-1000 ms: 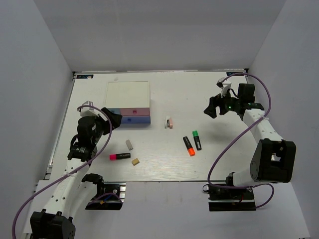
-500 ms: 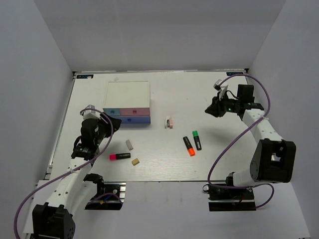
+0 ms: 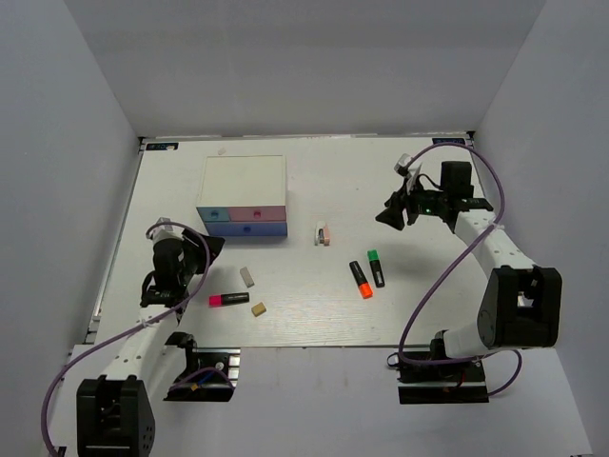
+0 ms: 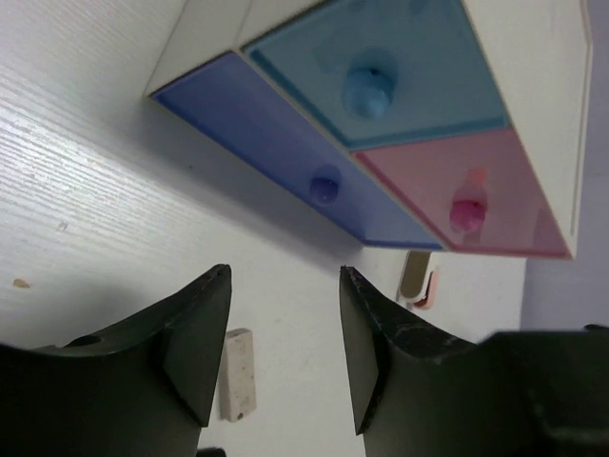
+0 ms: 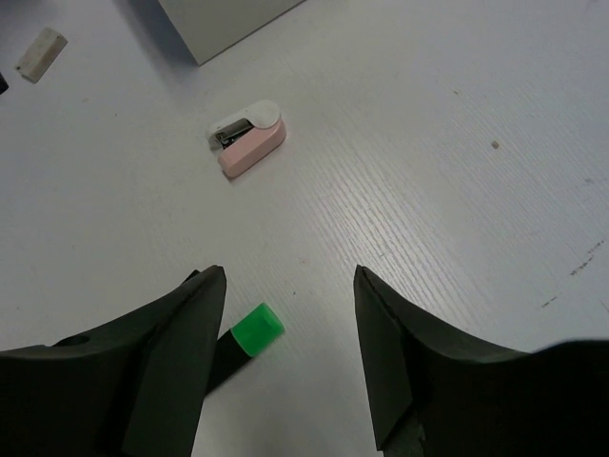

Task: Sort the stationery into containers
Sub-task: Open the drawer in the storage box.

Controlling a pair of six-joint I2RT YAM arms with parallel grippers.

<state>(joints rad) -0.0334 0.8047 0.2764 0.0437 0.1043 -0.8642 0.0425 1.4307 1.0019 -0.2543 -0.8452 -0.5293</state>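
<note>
Stationery [image 3: 229, 299] loose on white desk [image 3: 428, 305]; green-capped black highlighter [image 5: 249, 331] under right jaws, parted and empty for pickup. Left jaws parted, empty, aimed at shut blue and pink drawer fronts [image 4: 400, 95], probably for opening.

Both arms out, jaws parted, nothing gripped.
L arm [image 3: 133, 347] sits folded low on the left side, wrist up; L gripper [image 3: 207, 248] aims fwd-right, fingers spread w/ a clear gap, empty. R arm [image 3: 490, 246] reaches fwd along the right side, elbow bent; R gripper [image 3: 388, 217] points left & down, fingers spread, empty too. Grippers well apart.
</note>
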